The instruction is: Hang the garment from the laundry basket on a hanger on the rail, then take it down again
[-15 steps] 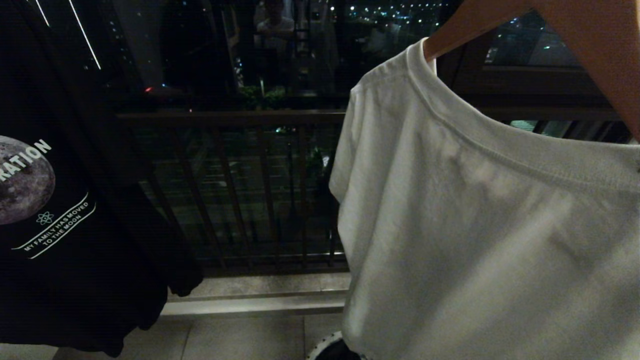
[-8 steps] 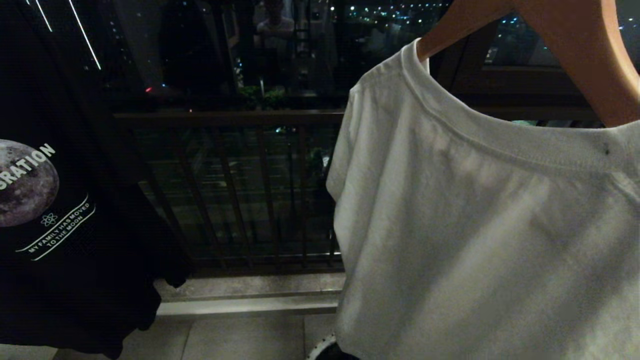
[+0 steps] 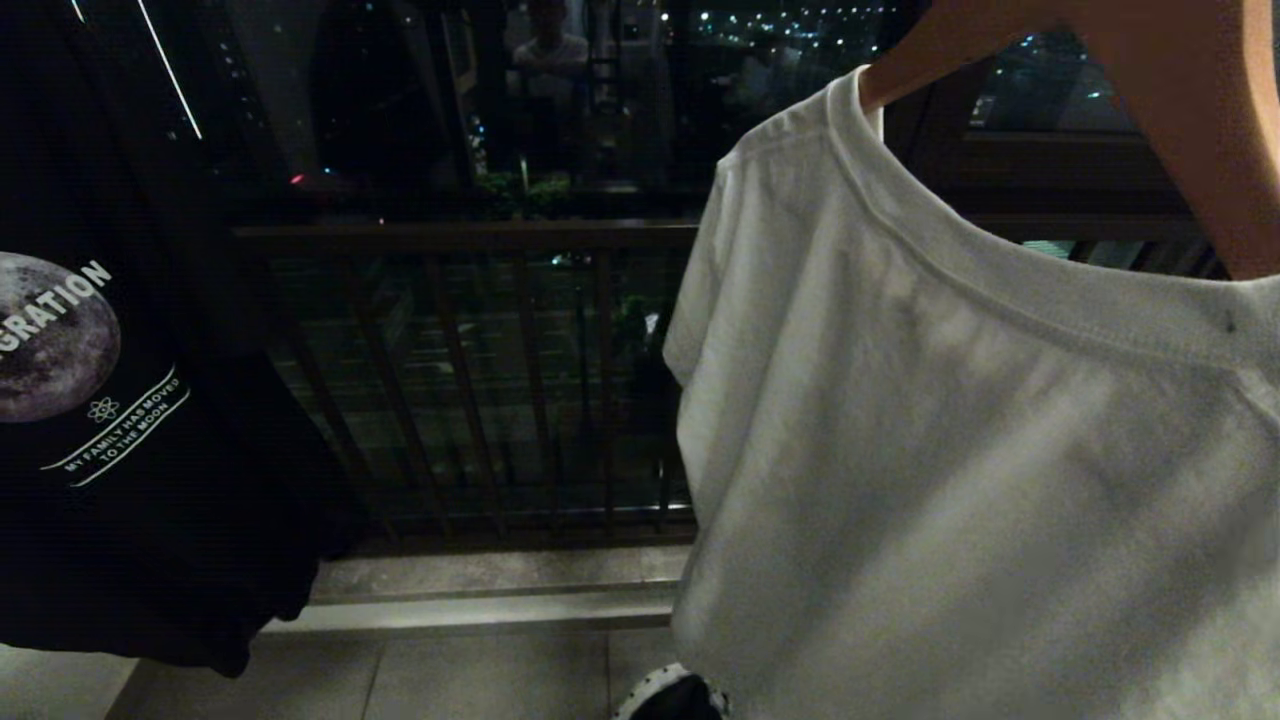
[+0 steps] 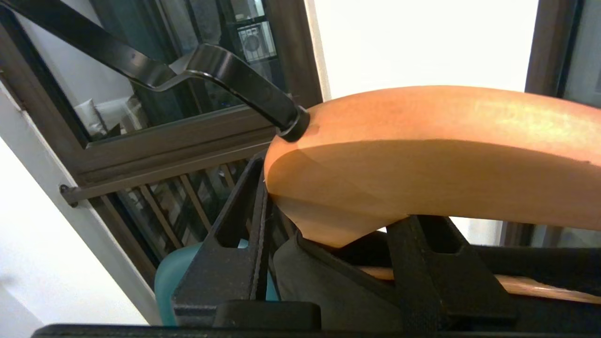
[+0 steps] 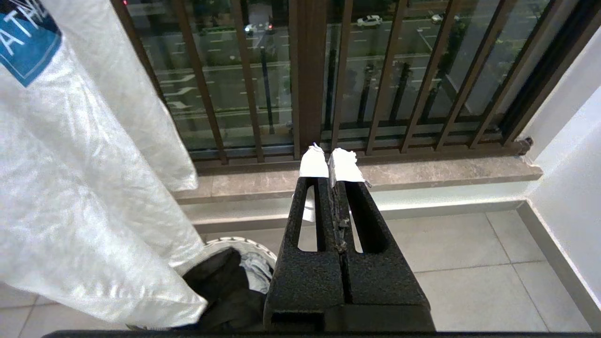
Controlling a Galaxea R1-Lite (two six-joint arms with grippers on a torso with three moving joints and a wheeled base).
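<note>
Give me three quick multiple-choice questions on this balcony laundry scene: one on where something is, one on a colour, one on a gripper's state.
1. Where does the black printed T-shirt hang relative to the white T-shirt in the head view?
A left
B right
C behind

2. What colour is the wooden hanger?
A black
B orange-brown
C blue

3. How is the right gripper?
A wide open
B gripping cloth
C shut, empty

Answers: A, it fills the head view's left edge; B, the wood shows orange-brown with a black hook; C, its white-taped fingertips meet with nothing between them.

Home balcony: railing (image 3: 470,238), tiled floor (image 5: 460,253), hanging T-shirts (image 3: 950,450).
</note>
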